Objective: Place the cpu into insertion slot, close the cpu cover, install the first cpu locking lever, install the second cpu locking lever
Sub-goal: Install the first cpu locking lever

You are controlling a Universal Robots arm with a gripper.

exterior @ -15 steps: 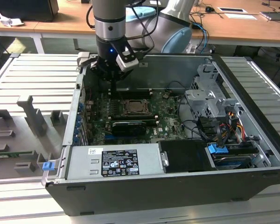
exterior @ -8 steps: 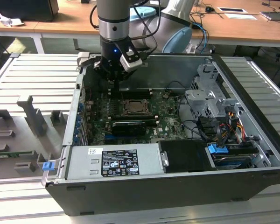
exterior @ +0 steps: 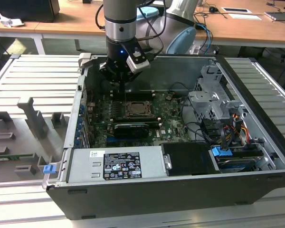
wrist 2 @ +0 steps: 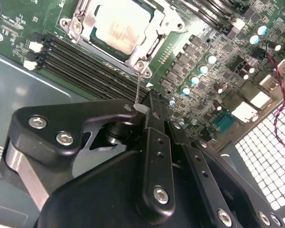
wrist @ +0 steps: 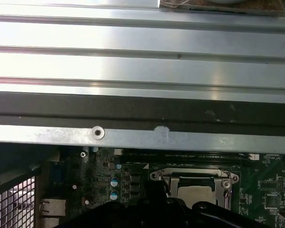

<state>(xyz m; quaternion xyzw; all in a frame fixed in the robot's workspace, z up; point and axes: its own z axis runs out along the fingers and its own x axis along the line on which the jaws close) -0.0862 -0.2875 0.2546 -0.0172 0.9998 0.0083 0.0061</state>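
Black claw (wrist 2: 145,111) filling the second wrist view's lower half, fingers pressed together beside a thin lever (wrist 2: 138,88), cpu (wrist 2: 118,26) seated under cpu cover (wrist 2: 147,45), top cut off.

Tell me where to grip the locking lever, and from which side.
Pinch the locking lever near its free upper end, fingers either side, coming from above: the thin rod stands up from the corner of the cpu cover, and the gripper is shut beside it.

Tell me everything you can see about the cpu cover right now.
The cpu cover is a thin silver metal frame with a big square window. It lies flat over the socket on the green board, screws at its corners, and the pale chip shows through the window. The black claw sits beside it, shut on nothing next to a thin wire lever.
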